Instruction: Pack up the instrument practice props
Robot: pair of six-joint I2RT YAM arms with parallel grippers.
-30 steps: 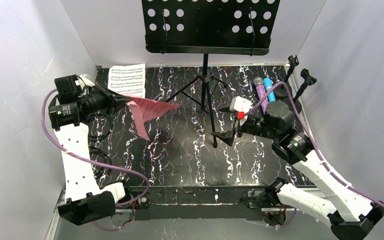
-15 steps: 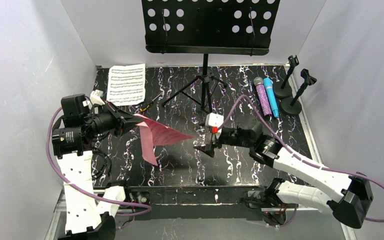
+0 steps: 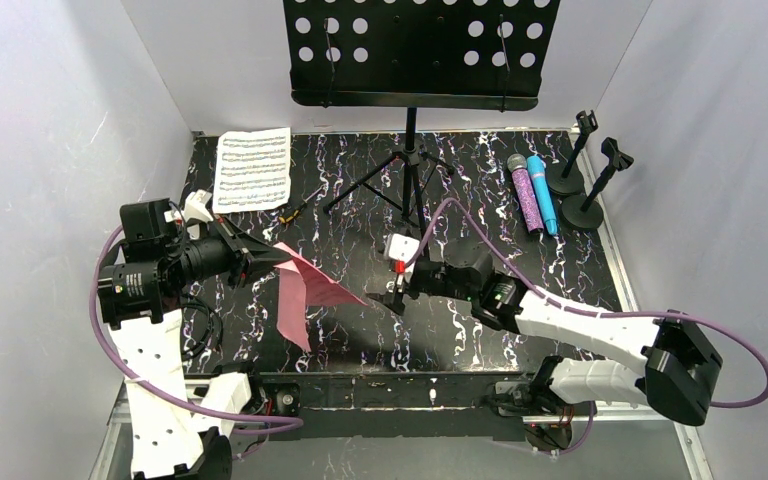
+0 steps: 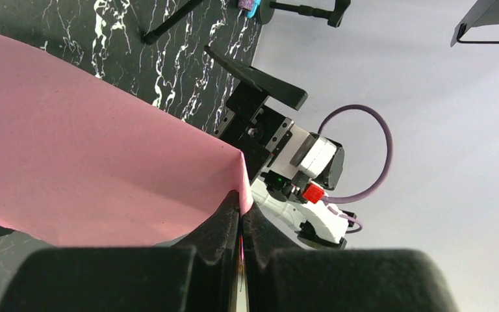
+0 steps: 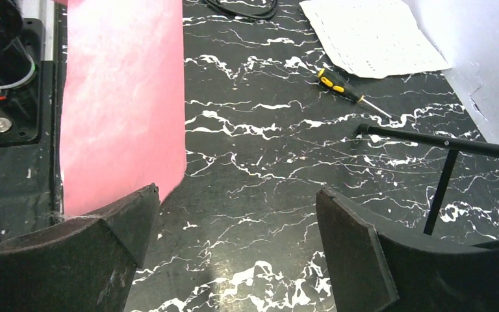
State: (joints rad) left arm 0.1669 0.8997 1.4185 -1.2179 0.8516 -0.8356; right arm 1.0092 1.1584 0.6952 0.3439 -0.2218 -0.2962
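We are clamping a thin pink paper music sheet (image 3: 310, 288) in our left pincer (image 3: 268, 257). Our right pincer (image 3: 393, 298) is gaping wide, empty, beside it.

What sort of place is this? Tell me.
Probably a staged robot test booth: plain white walls box in a black white-veined tabletop holding a black perforated music stand and a blue microphone.

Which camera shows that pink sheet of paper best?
The top external view: nearly the whole pink sheet shows, hanging from the left gripper. The left wrist view crops it close; the right wrist view catches only one strip.
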